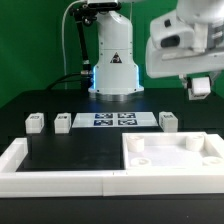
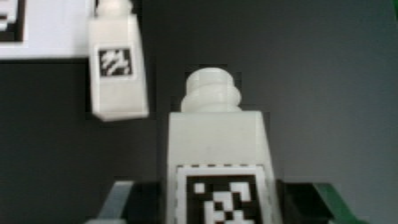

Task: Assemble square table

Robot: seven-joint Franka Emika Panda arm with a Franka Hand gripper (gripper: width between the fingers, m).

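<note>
The square white table top (image 1: 170,152) lies flat at the front of the exterior view's right, against the rim bars. My gripper (image 1: 200,88) hangs high above its far right side, shut on a chunky white leg (image 2: 217,150). In the wrist view the gripper (image 2: 222,205) holds that leg by its tagged body, with the knobbed end pointing away. Another leg (image 2: 116,70) lies on the black surface beyond it; in the exterior view it (image 1: 168,121) sits just right of the marker board. Two more legs (image 1: 36,122) (image 1: 63,121) lie at the left.
The marker board (image 1: 112,120) lies in front of the robot base (image 1: 115,60); its corner shows in the wrist view (image 2: 11,30). White rim bars (image 1: 50,170) edge the black surface along the front and left.
</note>
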